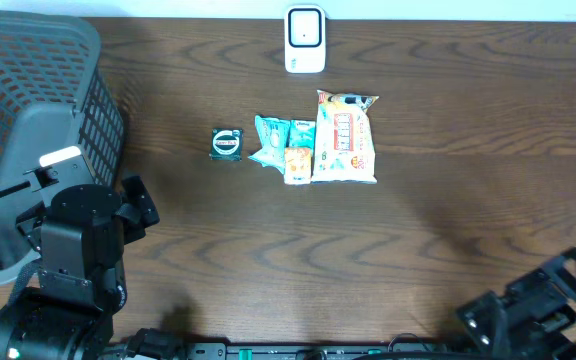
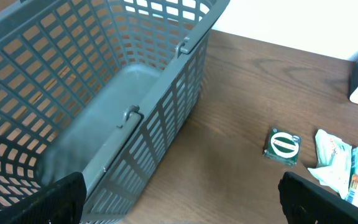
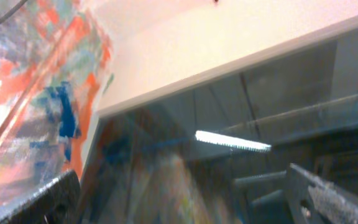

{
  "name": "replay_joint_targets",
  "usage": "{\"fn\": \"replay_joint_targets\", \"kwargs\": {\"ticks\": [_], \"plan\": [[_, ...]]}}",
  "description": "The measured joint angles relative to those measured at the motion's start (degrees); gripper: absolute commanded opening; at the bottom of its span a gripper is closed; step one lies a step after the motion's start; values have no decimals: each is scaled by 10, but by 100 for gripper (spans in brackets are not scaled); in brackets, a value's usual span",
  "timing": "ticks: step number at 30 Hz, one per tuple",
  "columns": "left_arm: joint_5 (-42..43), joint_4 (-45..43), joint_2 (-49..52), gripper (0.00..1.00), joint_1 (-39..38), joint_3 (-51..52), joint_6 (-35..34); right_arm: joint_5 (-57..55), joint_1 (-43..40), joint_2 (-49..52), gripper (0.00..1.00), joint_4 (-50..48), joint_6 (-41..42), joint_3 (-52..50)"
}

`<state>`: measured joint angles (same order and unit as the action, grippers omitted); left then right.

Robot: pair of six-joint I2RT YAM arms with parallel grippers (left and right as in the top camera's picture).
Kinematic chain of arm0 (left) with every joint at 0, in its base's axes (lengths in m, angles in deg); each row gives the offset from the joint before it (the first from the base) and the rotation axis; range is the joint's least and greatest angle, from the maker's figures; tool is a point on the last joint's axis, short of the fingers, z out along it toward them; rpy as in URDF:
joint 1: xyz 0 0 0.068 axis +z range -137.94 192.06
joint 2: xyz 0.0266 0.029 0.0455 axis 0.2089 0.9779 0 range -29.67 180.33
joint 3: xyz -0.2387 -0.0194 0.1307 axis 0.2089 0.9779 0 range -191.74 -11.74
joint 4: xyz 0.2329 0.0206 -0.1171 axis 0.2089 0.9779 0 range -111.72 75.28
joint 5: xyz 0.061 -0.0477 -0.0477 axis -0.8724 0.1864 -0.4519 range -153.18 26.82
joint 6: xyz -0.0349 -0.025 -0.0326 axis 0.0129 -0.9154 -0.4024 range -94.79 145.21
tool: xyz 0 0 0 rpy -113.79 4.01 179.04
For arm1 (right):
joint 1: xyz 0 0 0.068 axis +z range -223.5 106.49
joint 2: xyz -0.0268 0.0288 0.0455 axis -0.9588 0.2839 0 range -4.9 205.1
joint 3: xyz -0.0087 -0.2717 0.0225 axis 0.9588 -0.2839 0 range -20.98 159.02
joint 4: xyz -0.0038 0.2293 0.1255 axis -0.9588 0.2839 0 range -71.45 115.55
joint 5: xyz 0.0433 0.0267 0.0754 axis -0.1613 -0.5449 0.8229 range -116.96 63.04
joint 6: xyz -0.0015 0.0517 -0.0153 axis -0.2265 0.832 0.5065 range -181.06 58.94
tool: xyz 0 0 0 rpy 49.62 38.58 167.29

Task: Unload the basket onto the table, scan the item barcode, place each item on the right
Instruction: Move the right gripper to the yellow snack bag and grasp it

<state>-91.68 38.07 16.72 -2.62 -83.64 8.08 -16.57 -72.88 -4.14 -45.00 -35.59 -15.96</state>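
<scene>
From overhead, a white scanner (image 1: pixel 305 40) stands at the middle of the table's (image 1: pixel 448 230) far edge. The items lie in a close row in front of it, toward the table's centre. A small dark packet (image 1: pixel 227 143) sits slightly apart on the left, then a teal packet (image 1: pixel 269 140), a green packet (image 1: pixel 301 131) with an orange packet (image 1: pixel 297 166) against it, and a large snack bag (image 1: pixel 345 138) on the right. A grey basket (image 1: pixel 28 110) takes up the left edge. The left arm (image 1: pixel 73 250) sits at the near-left corner beside the basket and the right arm (image 1: pixel 528 312) at the near-right corner, both well apart from the items. In the left wrist view, the left gripper (image 2: pixel 185 202) stands wide with nothing between its fingers, beside the basket wall. The small dark packet, the teal packet and the scanner show off to the right. In the right wrist view, the right gripper (image 3: pixel 185 196) is likewise spread wide and empty, tilted up toward a wall and ceiling.
</scene>
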Motion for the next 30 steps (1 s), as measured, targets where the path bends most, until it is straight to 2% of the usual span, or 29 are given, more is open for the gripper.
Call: {"fn": "replay_joint_targets", "kwargs": {"ticks": [4,7,14,17,21,25,30], "plan": [[0,0,0,98,0,0,0,-12,0,20,99,87,-15,102],[0,0,0,98,0,0,0,-11,0,75,99,161,-43,192],[0,0,0,98,0,0,0,71,0,334,99,294,-167,416],[0,0,0,98,0,0,0,123,0,466,99,454,-210,542],[-1,0,0,98,0,0,0,162,0,647,99,721,-253,732],[-2,0,0,98,0,0,0,187,0,786,99,930,-278,881],[-2,0,0,97,0,0,0,261,0,879,99,1038,-279,943]]}}
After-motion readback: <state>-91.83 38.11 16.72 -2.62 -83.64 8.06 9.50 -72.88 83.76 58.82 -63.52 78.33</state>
